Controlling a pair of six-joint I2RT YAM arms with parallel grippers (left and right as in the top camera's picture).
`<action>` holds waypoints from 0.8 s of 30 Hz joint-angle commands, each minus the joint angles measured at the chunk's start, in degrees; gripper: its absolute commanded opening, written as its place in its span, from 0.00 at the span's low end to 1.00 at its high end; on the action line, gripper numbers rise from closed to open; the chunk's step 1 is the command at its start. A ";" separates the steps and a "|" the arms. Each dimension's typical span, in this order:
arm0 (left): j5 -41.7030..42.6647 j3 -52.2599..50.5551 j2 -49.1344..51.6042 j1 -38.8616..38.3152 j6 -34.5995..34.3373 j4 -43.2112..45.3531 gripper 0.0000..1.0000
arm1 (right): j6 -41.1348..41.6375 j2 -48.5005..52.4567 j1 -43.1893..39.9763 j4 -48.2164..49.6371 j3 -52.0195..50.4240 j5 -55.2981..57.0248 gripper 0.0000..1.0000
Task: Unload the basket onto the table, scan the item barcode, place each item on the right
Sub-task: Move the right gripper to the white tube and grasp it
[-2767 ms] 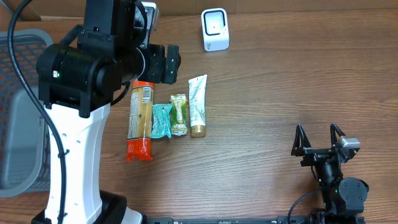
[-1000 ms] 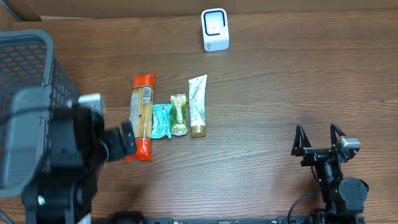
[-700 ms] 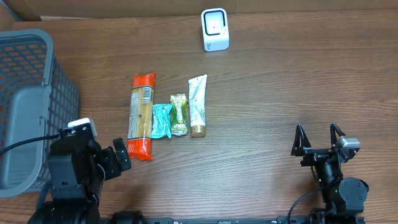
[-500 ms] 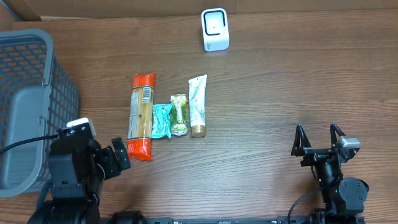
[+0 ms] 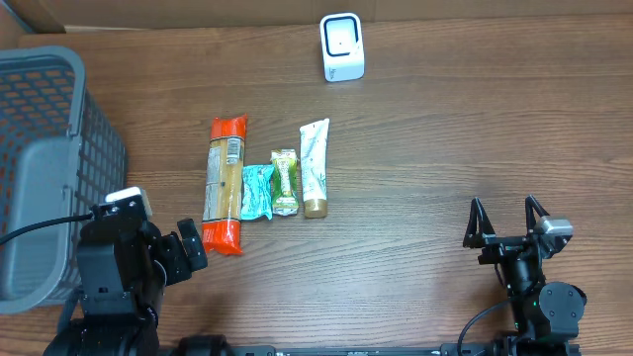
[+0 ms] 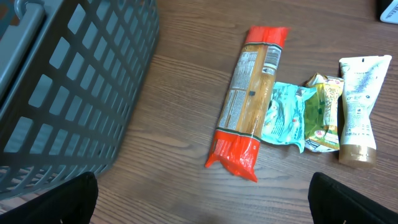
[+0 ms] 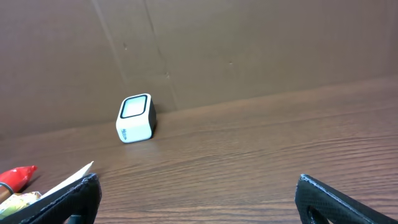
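Items in a row outside grey basket; left pincer, right pincer both apart, empty.

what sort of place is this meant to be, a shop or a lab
Most likely a mock shop checkout on a lab bench: a white barcode scanner on the wooden table, a grey shopping basket, and packaged goods in a row.
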 commanded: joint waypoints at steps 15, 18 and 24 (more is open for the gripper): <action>-0.92 -0.37 -0.04 0.31 -0.59 -0.04 1.00 | -0.26 -0.42 0.26 0.24 -0.61 -0.31 1.00; -0.94 -0.37 -0.04 0.31 -0.59 -0.04 1.00 | -0.24 -0.42 0.26 0.68 -0.61 -0.33 1.00; -0.92 -0.37 -0.04 0.31 -0.59 -0.04 1.00 | 0.37 -0.42 0.26 3.15 -0.55 -5.14 1.00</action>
